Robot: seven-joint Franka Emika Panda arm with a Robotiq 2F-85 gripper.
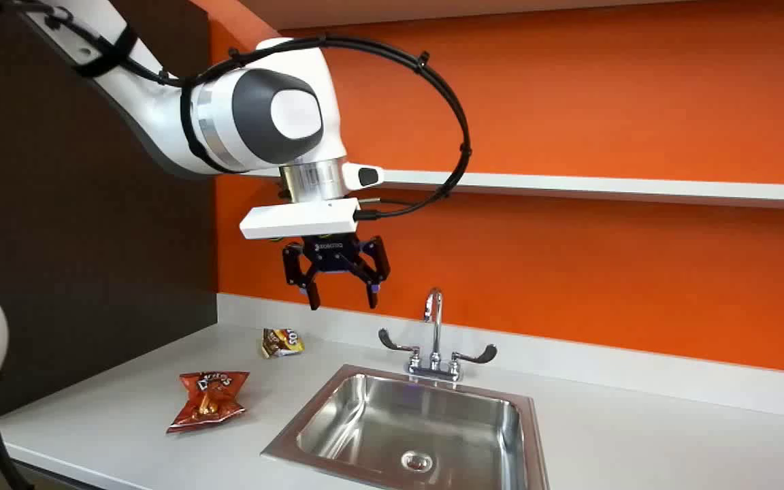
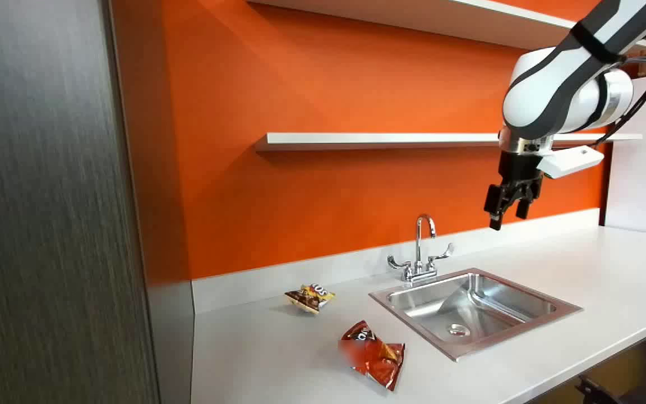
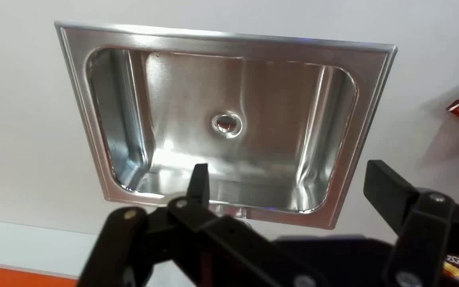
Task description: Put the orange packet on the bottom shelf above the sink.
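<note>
Gripper (image 1: 343,301) is hanging jaws apart, chip bag (image 1: 208,400) is lying between the sink (image 1: 446,415) and the closest side edge of the counter (image 1: 269,384). I'd be centring over it, then squeezing gently

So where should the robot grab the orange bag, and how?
Best bet: across the middle of the orange packet, straight down from above, with one finger of the open gripper on each side. It lies on the counter, its sides drawn in between wider ends, and its middle looks puffy, so the gripper would probably have something to squeeze. The flatter ends might bend.
</note>
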